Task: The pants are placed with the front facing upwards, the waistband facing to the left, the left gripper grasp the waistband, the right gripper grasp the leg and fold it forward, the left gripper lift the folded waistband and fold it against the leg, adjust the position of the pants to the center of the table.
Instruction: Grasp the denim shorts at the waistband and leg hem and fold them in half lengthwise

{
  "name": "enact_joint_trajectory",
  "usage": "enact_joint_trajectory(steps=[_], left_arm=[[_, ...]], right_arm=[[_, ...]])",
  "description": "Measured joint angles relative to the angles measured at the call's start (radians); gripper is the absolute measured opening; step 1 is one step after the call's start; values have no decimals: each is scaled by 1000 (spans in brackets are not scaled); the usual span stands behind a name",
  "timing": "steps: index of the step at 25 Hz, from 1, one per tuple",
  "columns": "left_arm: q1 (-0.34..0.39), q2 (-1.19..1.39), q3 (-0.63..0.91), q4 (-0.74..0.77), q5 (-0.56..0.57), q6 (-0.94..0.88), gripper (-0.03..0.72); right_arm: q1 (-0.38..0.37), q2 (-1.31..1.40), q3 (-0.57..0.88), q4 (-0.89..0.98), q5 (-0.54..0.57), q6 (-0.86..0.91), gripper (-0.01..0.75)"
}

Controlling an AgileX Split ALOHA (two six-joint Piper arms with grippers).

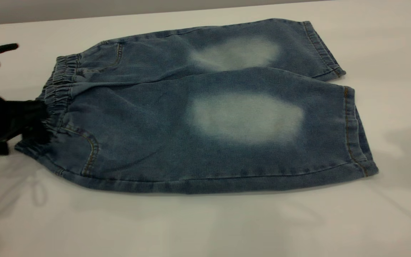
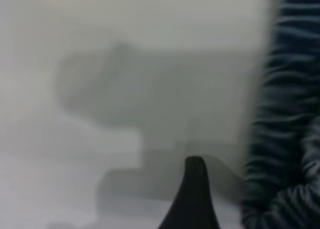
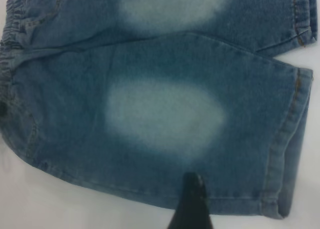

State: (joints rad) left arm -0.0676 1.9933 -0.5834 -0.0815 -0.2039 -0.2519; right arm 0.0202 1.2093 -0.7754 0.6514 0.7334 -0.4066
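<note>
The pants [image 1: 198, 117] lie flat on the table [image 1: 205, 221], front up, with a pale patch on each leg. The waistband [image 1: 61, 85] is at the left and the cuffs [image 1: 355, 132] are at the right. My left gripper [image 1: 23, 84] is at the waistband's edge and open: one finger [image 1: 4, 48] is off the cloth, the other [image 1: 30, 119] touches the gathered band. In the left wrist view one black finger [image 2: 195, 194] stands over bare table beside the waistband [image 2: 290, 139]. My right gripper [image 3: 225, 199] hovers open above the near leg's lower seam; only one finger [image 3: 194, 201] shows.
Bare white table [image 3: 60, 209] surrounds the pants on all sides. A soft shadow [image 1: 409, 157] falls on the table to the right of the cuffs. The table's far edge [image 1: 84, 16] runs just behind the far leg.
</note>
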Motion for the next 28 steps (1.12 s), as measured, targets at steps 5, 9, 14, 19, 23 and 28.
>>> enact_joint_trajectory(steps=[5, 9, 14, 19, 23, 28], left_arm=[[-66, 2, -30, 2, 17, -37, 559], [-75, 2, -29, 1, 29, -46, 510], [-75, 1, -29, 1, 36, -51, 318], [-75, -3, -29, 1, 34, -50, 77], [-75, -4, -29, 1, 36, -50, 75], [-75, -49, -29, 2, 101, -40, 75]], right_arm=[[0, 0, 0, 0, 0, 0, 509], [0, 0, 0, 0, 0, 2, 509], [0, 0, 0, 0, 1, 2, 509], [0, 0, 1, 0, 1, 0, 509], [0, 1, 23, 0, -4, -1, 509], [0, 25, 76, 1, -38, 1, 509]])
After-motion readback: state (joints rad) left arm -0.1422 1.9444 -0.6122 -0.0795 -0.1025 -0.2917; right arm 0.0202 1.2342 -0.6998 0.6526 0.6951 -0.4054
